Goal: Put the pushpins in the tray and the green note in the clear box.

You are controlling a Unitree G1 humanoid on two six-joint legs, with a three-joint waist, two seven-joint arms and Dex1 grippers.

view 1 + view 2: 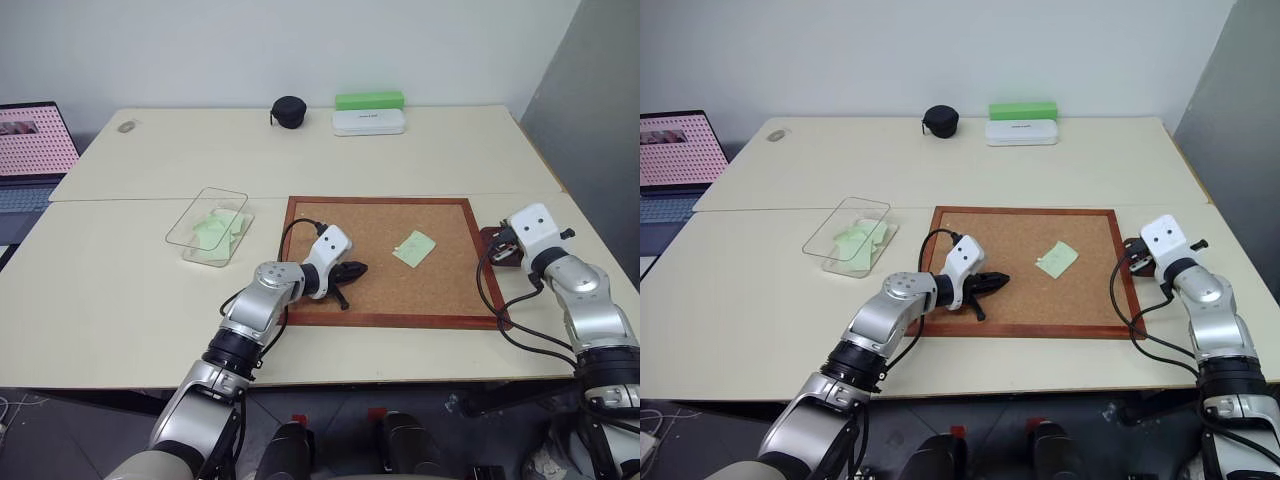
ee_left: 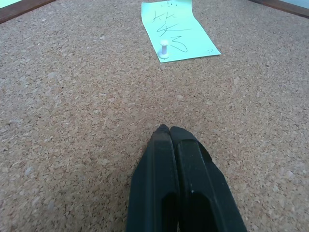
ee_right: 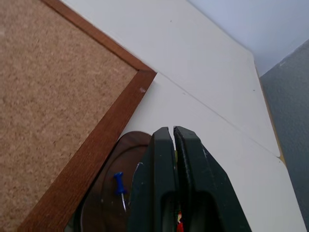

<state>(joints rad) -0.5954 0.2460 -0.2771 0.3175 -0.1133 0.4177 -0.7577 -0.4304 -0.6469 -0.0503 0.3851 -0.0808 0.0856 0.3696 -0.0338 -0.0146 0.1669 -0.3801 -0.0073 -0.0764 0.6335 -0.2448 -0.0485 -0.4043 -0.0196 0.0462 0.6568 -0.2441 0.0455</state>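
Pushpins' tray [image 3: 104,193] hugs corkboard [image 1: 380,300] edge beneath pressed-together right end effector [image 3: 173,131].

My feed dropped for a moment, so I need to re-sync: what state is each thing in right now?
Pale-green paper note: flat on the corkboard, pinned by a white pushpin.
Clear plastic box: lidless, green notes inside.
Dark reddish-brown tray: holds a blue pushpin.
Left hand: shut, empty, over the cork.
Right hand: shut, above the tray.
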